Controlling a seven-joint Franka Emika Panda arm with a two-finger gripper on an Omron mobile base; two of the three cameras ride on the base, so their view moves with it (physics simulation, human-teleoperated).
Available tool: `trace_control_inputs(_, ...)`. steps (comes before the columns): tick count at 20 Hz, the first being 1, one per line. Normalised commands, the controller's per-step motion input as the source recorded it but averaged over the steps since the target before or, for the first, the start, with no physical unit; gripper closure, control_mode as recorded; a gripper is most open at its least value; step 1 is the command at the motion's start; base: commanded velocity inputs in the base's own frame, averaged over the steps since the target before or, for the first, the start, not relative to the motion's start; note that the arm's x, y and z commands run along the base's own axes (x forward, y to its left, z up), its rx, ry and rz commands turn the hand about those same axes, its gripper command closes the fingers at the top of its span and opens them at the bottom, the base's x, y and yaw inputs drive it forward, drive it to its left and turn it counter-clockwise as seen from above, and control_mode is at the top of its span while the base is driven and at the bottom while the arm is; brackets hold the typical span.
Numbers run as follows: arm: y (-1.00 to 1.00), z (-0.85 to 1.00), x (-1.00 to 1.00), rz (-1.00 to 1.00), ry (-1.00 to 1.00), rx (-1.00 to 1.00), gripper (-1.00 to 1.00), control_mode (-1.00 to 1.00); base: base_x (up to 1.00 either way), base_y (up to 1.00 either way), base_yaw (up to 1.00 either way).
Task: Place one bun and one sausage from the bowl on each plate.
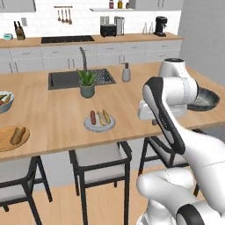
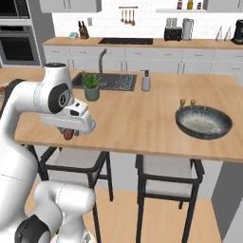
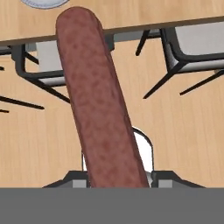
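Reddish-brown, the sausage (image 3: 98,100) sits clamped lengthwise between the gripper (image 3: 114,177) fingers, nearly closed on it, past the counter's front edge. The grey-white plate (image 1: 99,124) already holds bun and sausage; I'd judge this one must travel to the wooden plate (image 1: 5,139), far left of it, beside its bun (image 1: 17,135).

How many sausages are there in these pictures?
2 that I can make out. One sausage is held in the gripper near the counter's front edge; another sausage lies on the grey-white plate beside a bun. More may be hidden.
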Motion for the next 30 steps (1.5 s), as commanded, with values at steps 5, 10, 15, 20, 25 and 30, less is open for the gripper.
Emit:
trace_control_inputs(5,0.0,0.0,0.0,0.0,0.0,0.0,1.0,1.0,0.03,1.0,0.0)
trace_control_inputs(10,0.0,0.0,0.0,0.0,0.0,0.0,1.0,1.0,0.16,1.0,0.0)
trace_control_inputs(15,0.0,0.0,0.0,0.0,0.0,0.0,1.0,1.0,0.24,1.0,0.0)
trace_control_inputs(20,0.0,0.0,0.0,0.0,0.0,0.0,1.0,1.0,0.31,0.96,0.0)
trace_control_inputs(25,0.0,0.0,0.0,0.0,0.0,0.0,1.0,1.0,0.4,0.38,-0.01)
trace_control_inputs(30,0.0,0.0,0.0,0.0,0.0,0.0,1.0,1.0,0.56,0.0,0.0)
